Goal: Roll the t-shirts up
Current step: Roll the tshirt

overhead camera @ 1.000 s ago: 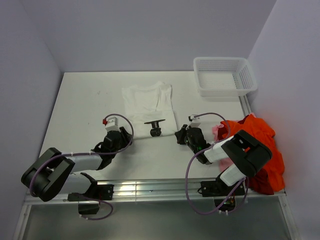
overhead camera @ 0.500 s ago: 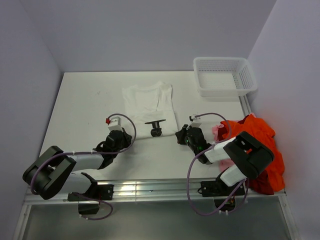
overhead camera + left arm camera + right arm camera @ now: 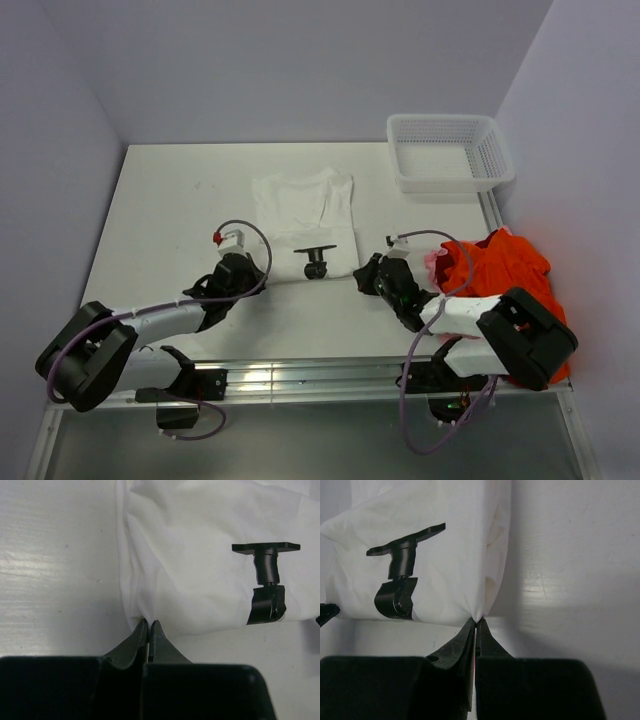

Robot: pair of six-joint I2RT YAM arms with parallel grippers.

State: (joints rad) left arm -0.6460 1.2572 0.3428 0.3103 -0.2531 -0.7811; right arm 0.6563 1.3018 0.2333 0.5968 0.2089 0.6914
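Note:
A white t-shirt (image 3: pixel 303 205) lies folded into a broad, nearly square shape in the middle of the table, its black print (image 3: pixel 316 257) at the near end. My left gripper (image 3: pixel 262 277) is shut on the shirt's near left corner, and my right gripper (image 3: pixel 358 272) is shut on its near right corner. The left wrist view shows the left gripper (image 3: pixel 149 622) pinching the white cloth (image 3: pixel 200 555) beside the print (image 3: pixel 267 580). Seen from the right wrist, the right gripper (image 3: pixel 477 621) pinches a gathered point of the shirt (image 3: pixel 450 540) near the print (image 3: pixel 400 580). Orange-red t-shirts (image 3: pixel 510 270) lie heaped at the right.
A white mesh basket (image 3: pixel 440 118) stands at the back right corner. Purple walls close in the table on the left, back and right. A metal rail (image 3: pixel 300 378) runs along the near edge by the arm bases.
The left gripper has shut on the shirt's near left corner. The shirt has slid a little toward the arms and to the right. The right arm's elbow has swung down and right.

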